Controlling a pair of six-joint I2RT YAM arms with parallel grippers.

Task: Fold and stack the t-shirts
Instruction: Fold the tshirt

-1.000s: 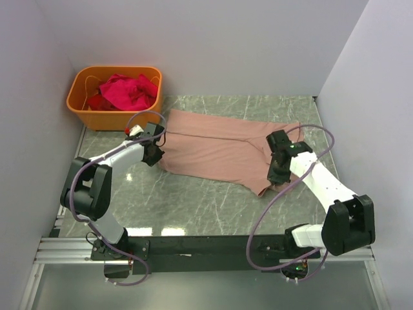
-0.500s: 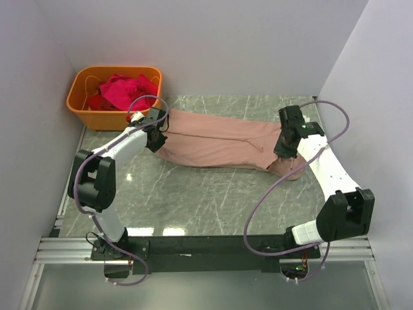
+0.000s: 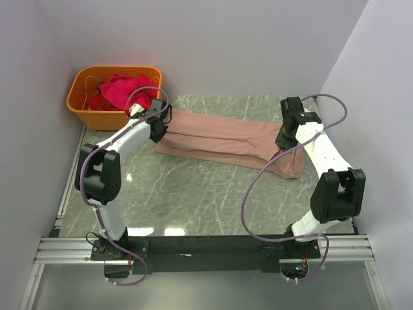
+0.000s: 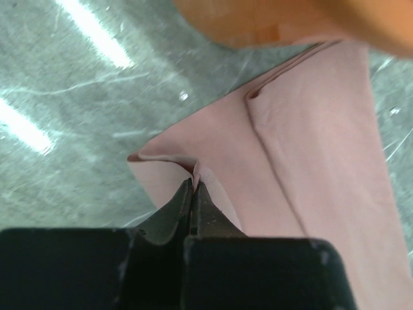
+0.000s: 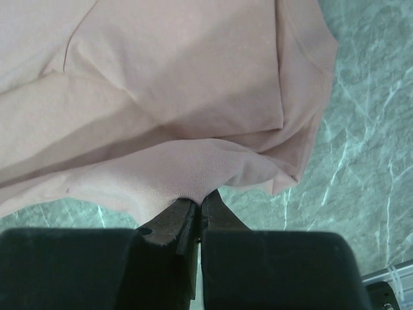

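A dusty pink t-shirt (image 3: 219, 137) lies folded lengthwise across the far part of the table, print hidden. My left gripper (image 3: 157, 129) is shut on its left edge; in the left wrist view the gripper (image 4: 193, 186) pinches a fold of the pink cloth (image 4: 310, 155). My right gripper (image 3: 284, 141) is shut on the shirt's right part; in the right wrist view the gripper (image 5: 200, 201) pinches a bunched layer of the cloth (image 5: 174, 97) above the table. Magenta t-shirts (image 3: 126, 90) lie heaped in the orange tub (image 3: 110, 117).
The orange tub stands at the far left corner, close to my left gripper; its wall shows at the top of the left wrist view (image 4: 271, 19). White walls close in the back and sides. The green marble table (image 3: 206, 194) lies in front of the shirt.
Both grippers have carried the shirt's near edge away from the arms toward the back, folding it over into a narrower band. The right gripper moved farther right and back.
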